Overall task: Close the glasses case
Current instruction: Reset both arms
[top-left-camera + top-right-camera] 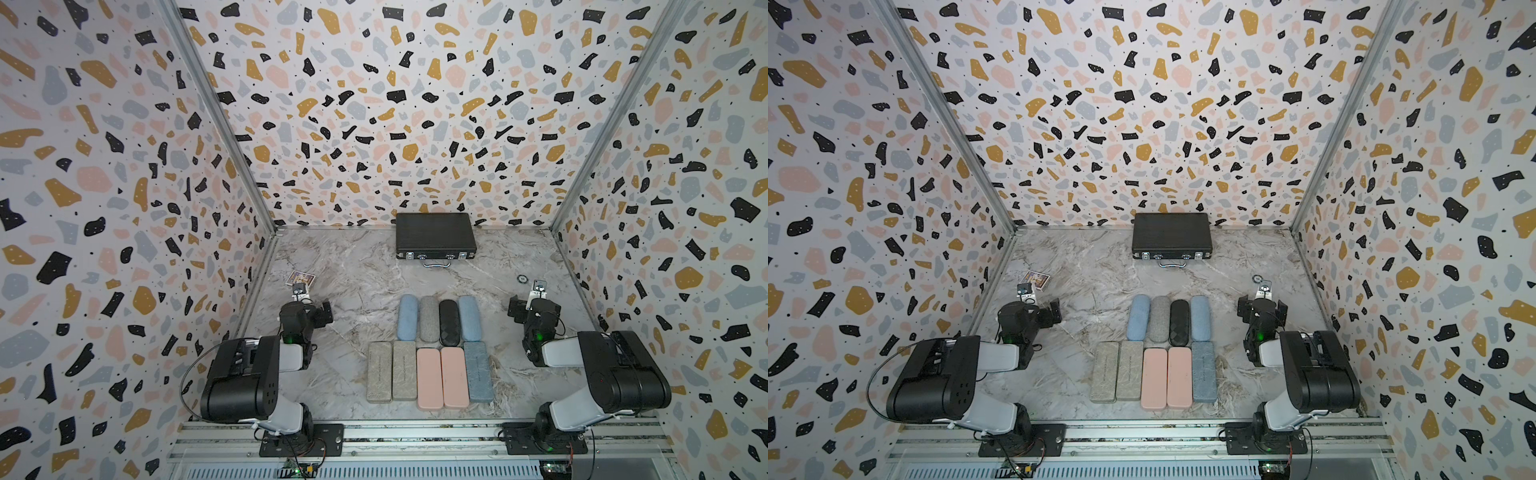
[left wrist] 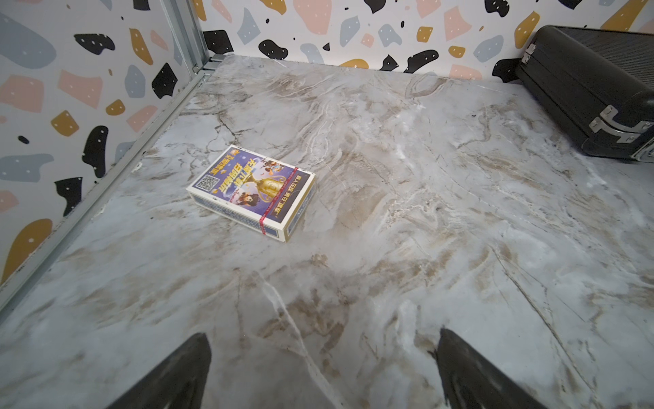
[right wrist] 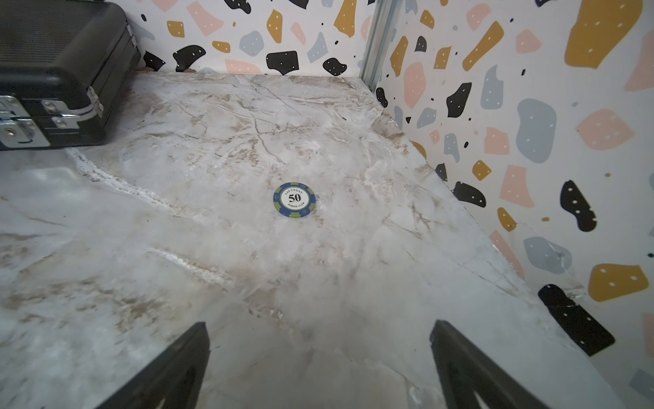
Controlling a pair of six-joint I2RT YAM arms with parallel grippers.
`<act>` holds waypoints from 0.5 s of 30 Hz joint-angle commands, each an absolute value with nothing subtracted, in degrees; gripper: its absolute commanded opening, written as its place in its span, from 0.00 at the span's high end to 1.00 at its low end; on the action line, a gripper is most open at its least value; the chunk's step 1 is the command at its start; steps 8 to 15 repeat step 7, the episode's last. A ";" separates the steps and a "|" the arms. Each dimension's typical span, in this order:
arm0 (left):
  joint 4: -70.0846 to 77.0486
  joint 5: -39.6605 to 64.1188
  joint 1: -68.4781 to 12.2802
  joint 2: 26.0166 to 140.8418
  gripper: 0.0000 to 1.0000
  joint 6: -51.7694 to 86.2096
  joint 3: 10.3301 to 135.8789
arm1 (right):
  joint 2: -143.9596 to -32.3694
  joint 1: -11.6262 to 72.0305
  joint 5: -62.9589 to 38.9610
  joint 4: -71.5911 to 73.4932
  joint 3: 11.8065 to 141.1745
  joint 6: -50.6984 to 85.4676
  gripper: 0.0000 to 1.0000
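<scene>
Left pincer (image 2: 322, 334): jaws are standing wide apart, gripping nothing; it is hovering low over bare table (image 1: 353, 257) near the left edge, facing a card box (image 2: 251, 193).
Right pincer (image 3: 319, 323): jaws are also standing spread and are carrying nothing; it is hovering near the right edge, facing a poker chip (image 3: 294, 200).
Glasses cases: nine are lying flat in two touching rows on the near half of the table, between the two arms and well apart from both pincers.
Far row: blue oval case (image 1: 407, 318), grey oval case (image 1: 429, 319), black oval case (image 1: 449, 323), second blue oval case (image 1: 470, 318).
Near row: grey flat pair (image 1: 379, 372), pink flat pair (image 1: 430, 379) and blue-grey flat case (image 1: 478, 372) are lying close to the near edge.
Open one: cannot tell in a top view, as each is showing only its outer shell. The grey pair and the pink pair may each be one case lying spread open, which is a guess.
Handling: probably light, hard-shelled and hinged along one long side. The fabric skins are likely giving fair grip, and the pink ones are looking smoother. A case is likely to slide on the marble if pushed from one side.
Hold: judged best at the lid's free long edge, away from the hinge, with the other pincer steadying the base.
Black briefcase (image 1: 435, 235): sitting shut against the far edge, not part of the job.
</scene>
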State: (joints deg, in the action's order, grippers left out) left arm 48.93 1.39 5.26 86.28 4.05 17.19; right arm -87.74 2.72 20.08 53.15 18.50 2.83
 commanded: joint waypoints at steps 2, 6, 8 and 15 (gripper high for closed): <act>50.90 2.20 5.54 86.93 0.01 3.40 18.66 | -87.65 2.55 19.63 53.65 19.10 3.40 0.00; 51.08 2.20 5.54 87.02 0.01 3.27 18.59 | -87.51 2.60 19.57 53.59 19.10 3.47 0.00; 51.28 2.28 5.53 86.82 0.01 3.42 18.39 | -87.27 2.60 19.64 53.48 19.09 3.49 0.00; 51.28 2.28 5.53 86.82 0.01 3.42 18.39 | -87.27 2.60 19.64 53.48 19.09 3.49 0.00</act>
